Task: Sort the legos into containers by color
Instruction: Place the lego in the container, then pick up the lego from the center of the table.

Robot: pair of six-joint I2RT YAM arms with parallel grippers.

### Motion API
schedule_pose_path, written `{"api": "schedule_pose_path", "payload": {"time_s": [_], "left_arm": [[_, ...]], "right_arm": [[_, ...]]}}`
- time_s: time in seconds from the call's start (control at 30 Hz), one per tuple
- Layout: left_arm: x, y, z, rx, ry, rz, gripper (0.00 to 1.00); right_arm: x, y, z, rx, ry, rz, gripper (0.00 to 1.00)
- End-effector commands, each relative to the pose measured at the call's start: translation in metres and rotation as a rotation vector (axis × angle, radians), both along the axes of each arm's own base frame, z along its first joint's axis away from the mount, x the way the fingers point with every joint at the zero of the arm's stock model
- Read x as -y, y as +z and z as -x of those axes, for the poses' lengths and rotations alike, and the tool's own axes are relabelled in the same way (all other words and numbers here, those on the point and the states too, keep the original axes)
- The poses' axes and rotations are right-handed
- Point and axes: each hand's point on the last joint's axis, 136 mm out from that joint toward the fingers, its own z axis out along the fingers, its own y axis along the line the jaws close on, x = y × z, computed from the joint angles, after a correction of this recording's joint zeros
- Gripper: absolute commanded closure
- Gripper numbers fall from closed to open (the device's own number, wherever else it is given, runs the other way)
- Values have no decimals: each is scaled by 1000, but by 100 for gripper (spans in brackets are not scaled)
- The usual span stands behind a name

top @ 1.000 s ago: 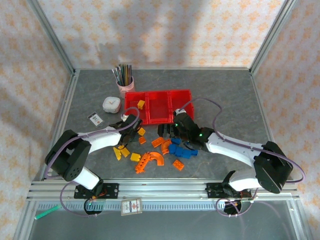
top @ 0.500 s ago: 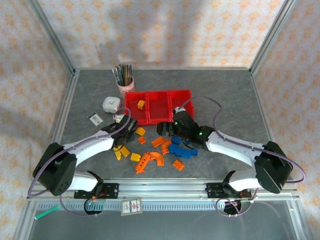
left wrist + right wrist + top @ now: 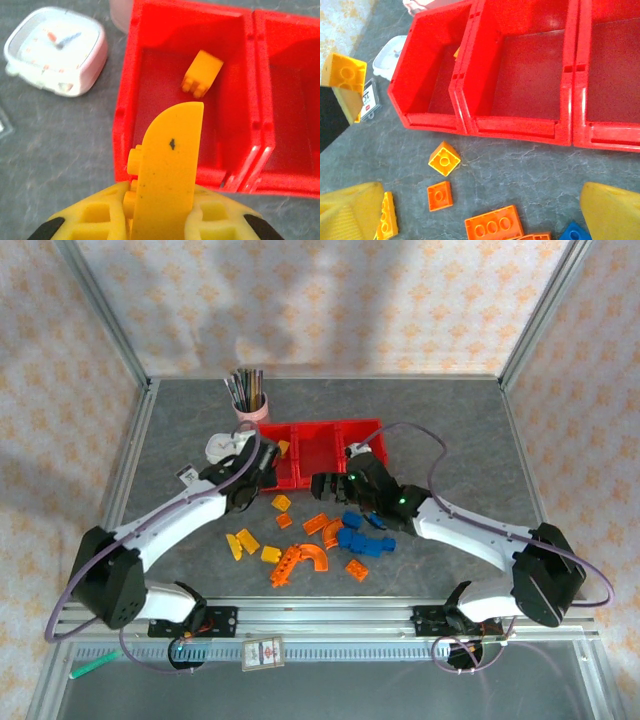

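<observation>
My left gripper (image 3: pixel 252 472) is shut on a flat yellow lego (image 3: pixel 170 160) and hangs just before the near wall of the leftmost of the three joined red containers (image 3: pixel 330 424). That bin (image 3: pixel 125 100) holds one yellow block (image 3: pixel 202 74). The middle bin (image 3: pixel 525 70) looks bare inside. My right gripper (image 3: pixel 335 490) stands open above the table, in front of the middle bin. Below it lie a yellow block (image 3: pixel 444 158), a small orange block (image 3: pixel 440 195) and an orange plate (image 3: pixel 495 227). More legos lie loose: blue blocks (image 3: pixel 365 543), an orange arch (image 3: pixel 300 560), yellow pieces (image 3: pixel 242 542).
A pink cup of pens (image 3: pixel 250 400) stands behind the left bin. Left of that bin lies a white clock-like gadget (image 3: pixel 55 50), and a small card (image 3: pixel 190 476) lies nearer me. Metal frame posts and patterned walls ring the grey table (image 3: pixel 450 430).
My left gripper has lifted the yellow lego from the pile and carried it away from me, up to the left bin. My right gripper has risen slightly.
</observation>
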Motion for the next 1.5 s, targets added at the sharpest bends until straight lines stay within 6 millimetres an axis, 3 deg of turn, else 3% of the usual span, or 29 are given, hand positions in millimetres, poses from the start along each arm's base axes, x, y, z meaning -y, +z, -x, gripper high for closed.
{"api": "schedule_pose_path", "payload": {"time_s": [0.0, 0.23, 0.4, 0.57, 0.77, 0.97, 1.17, 1.47], "left_arm": [[-2, 0, -27, 5, -7, -70, 82], [-4, -17, -72, -40, 4, -119, 79], [-1, -29, -83, -70, -10, -147, 64], [-5, -32, -82, -97, -2, -166, 56], [0, -26, -57, -96, -31, -107, 53], [14, -29, -13, -97, -61, -47, 48], [20, -36, 29, -72, 15, 69, 38], [37, -67, 52, -101, 59, 169, 30]], "right_arm": [[12, 8, -16, 15, -69, 1, 0], [18, 12, -23, 31, -71, 8, 0], [19, 14, -24, 38, -64, 22, 0], [18, 20, -24, 47, -48, 22, 0], [17, 18, -15, 29, -10, 12, 0], [18, -5, 1, -28, 34, 14, 0], [17, -29, 16, -80, 75, -11, 0], [23, -52, 18, -87, 59, 3, 0]]}}
